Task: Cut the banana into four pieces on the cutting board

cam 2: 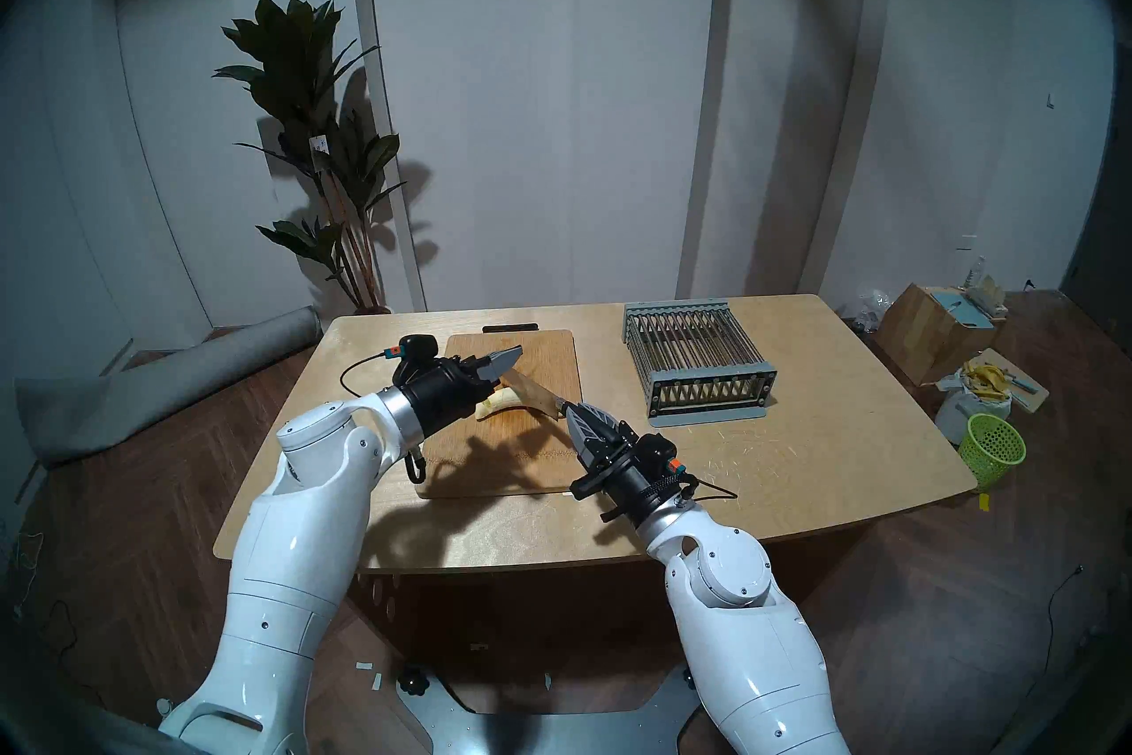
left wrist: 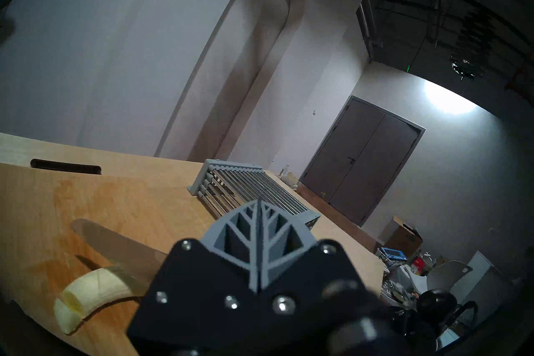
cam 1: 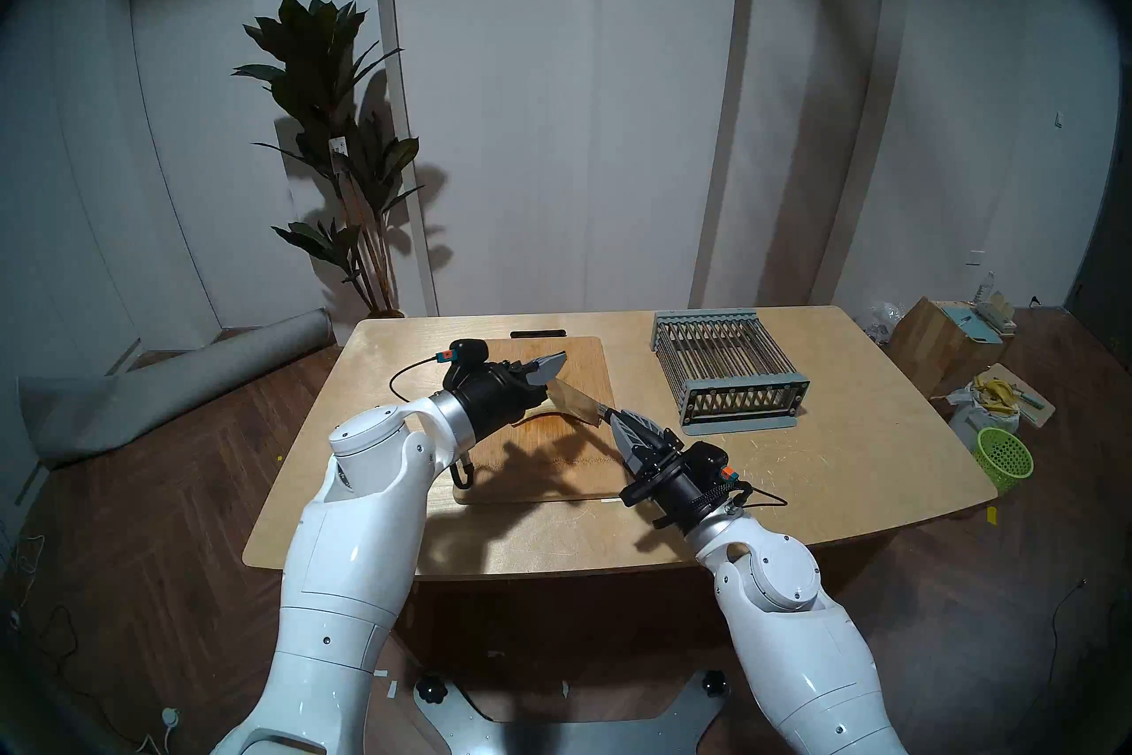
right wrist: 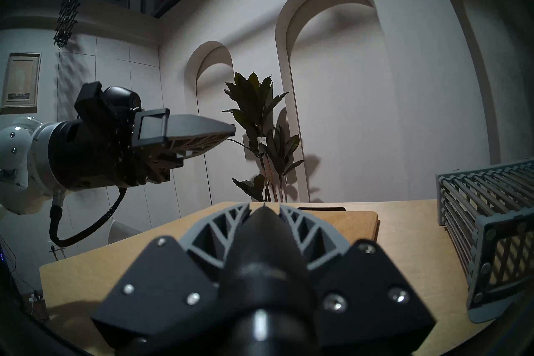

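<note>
**Knife blade held above a partly cut banana**

The banana lies mid-way on the cutting board, one short chunk split off at its near-left end. A knife crosses above it, its handle clamped in the right gripper. The left gripper hangs above the board, fingers pressed together, empty. A metal rack stands to the right on the tabletop.
</note>
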You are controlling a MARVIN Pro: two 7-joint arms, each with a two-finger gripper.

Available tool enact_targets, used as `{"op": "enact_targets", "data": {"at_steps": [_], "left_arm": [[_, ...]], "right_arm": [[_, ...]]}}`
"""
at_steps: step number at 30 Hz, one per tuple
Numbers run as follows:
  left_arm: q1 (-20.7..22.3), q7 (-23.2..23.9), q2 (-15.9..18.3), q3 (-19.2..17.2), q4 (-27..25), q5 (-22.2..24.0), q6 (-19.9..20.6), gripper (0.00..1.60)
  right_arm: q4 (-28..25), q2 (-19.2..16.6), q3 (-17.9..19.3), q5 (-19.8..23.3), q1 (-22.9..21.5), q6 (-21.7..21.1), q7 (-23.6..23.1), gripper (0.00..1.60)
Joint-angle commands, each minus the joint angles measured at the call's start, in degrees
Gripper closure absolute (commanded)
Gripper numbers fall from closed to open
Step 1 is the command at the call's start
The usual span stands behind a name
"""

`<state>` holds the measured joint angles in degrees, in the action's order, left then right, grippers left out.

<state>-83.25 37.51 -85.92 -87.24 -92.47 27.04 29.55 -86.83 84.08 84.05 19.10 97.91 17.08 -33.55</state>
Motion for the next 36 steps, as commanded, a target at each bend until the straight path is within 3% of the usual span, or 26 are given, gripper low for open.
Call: {"op": "enact_targets", "data": {"at_steps": [1, 13, 32, 36], "left_arm": [[-0.9, -0.2, -1.1, 3.1, -1.1, -1.1, -0.4, 1.6], [-1.7, -0.3, -0.8, 4.9, 1.2, -2.5, -2.1, 1.6], [0.9, -0.6, -0.3, 5.2, 3.9, -5.4, -3.0, 1.6], [3.0, -0.8, -0.2, 5.2, 6.7, -6.7, -4.2, 1.6]], "right_arm": [[-1.0, 0.7, 0.1, 0.4, -0.4, 1.3, -0.1, 1.6], [0.1, 0.9, -0.5, 0.2, -0.7, 1.6, -0.4, 1.6], [0.9, 0.9, -1.5, 0.0, -1.3, 1.6, -0.2, 1.6], [0.9, 0.8, -1.7, 0.0, -1.4, 1.6, -0.2, 1.6]]}}
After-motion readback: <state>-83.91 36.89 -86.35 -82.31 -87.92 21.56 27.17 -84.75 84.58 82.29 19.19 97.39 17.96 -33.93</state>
